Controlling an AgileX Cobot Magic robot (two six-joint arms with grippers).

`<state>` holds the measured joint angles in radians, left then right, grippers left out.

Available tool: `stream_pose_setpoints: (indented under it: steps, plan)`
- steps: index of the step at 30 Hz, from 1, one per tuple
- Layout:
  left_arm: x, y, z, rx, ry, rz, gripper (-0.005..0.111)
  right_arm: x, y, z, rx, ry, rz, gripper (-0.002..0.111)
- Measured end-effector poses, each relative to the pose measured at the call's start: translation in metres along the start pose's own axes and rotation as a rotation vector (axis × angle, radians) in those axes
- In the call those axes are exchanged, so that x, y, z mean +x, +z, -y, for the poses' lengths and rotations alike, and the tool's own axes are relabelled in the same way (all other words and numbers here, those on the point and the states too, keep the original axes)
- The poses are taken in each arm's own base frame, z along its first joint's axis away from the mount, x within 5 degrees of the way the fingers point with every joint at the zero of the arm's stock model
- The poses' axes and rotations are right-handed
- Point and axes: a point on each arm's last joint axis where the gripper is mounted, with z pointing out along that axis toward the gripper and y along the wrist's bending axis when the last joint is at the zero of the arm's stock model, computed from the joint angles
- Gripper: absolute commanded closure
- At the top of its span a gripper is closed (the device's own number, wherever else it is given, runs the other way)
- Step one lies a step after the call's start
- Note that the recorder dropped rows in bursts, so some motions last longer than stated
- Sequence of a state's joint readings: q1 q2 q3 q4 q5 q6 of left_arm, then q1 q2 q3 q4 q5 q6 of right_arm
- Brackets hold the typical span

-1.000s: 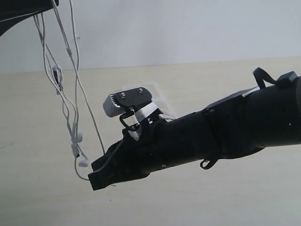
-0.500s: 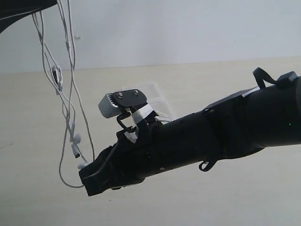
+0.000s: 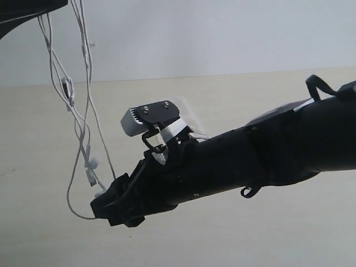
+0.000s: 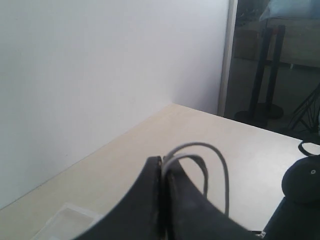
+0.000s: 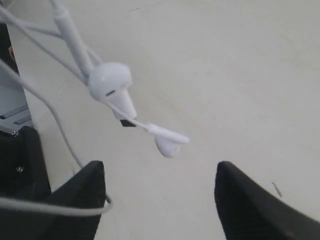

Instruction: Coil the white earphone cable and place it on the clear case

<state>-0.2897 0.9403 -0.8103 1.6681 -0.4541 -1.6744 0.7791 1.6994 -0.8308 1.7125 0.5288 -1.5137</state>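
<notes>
Exterior view: since a second ago the right tool [image 3: 107, 207] has sprung wide and let go, and the white earphone cable [image 3: 90, 164] now droops in a lower loop beside it. The left tool [image 4: 162, 167], cut off at the top corner, is clenched on the cable. The clear case [image 4: 65, 220] lies on the counter [image 3: 44, 233], mostly hidden behind the outstretched right arm.

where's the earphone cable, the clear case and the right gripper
white earphone cable [image 5: 110, 85]: right wrist view, on the nearer earbud
clear case [image 4: 70, 220]: left wrist view, on its flat face
right gripper [image 5: 159, 172]: right wrist view, midway between its open fingertips
</notes>
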Motion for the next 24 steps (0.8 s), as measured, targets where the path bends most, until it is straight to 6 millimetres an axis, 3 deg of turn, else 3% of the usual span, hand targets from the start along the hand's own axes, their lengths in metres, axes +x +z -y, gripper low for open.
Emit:
stream_pose_setpoints:
  steps: [6, 12, 24]
  plan:
    - [0.000, 0.000, 0.000, 0.000, 0.004, -0.002, 0.107, -0.004, -0.013, -0.005, 0.044, -0.041, -0.014, 0.046]
    - [0.000, 0.000, 0.000, 0.000, 0.008, -0.004, 0.107, 0.007, -0.017, 0.000, 0.101, -0.035, -0.043, 0.046]
    - [-0.006, -0.001, -0.001, -0.018, 0.016, 0.016, 0.107, 0.008, -0.023, -0.009, 0.044, -0.032, -0.042, 0.051]
